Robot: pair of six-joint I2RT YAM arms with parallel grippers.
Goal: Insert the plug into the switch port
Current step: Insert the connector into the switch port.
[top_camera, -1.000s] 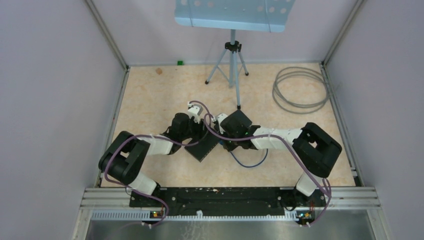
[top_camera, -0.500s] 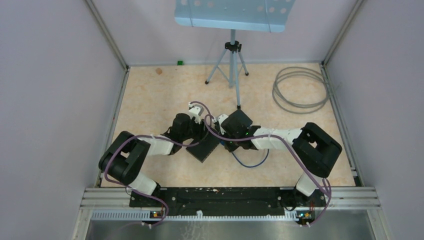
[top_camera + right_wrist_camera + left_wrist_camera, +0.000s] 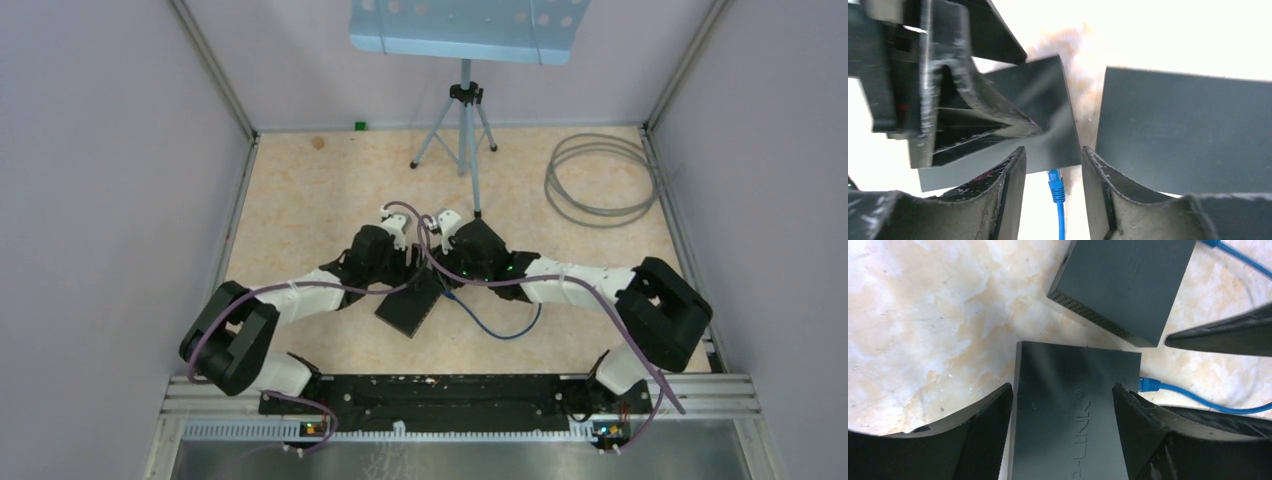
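Pincers both apart: left pincer [image 3: 1063,390] straddles black switch [image 3: 1073,415] lying flat on counter [image 3: 923,315]; contact w/ its sides can't be told. Another black box [image 3: 1128,285] sits at switch's 1 o'clock, just beside it. Blue plug [image 3: 1149,385] at switch's 3 o'clock edge, tip against it; seating depth not visible. Plug lies between fingers of right pincer [image 3: 1053,152] w/ gap each side, not gripped. Grey cable coil [image 3: 600,180] at counter's 2 o'clock, well apart.

Matt black plastic switch [image 3: 1073,410] on mottled, stone-look table [image 3: 923,315].
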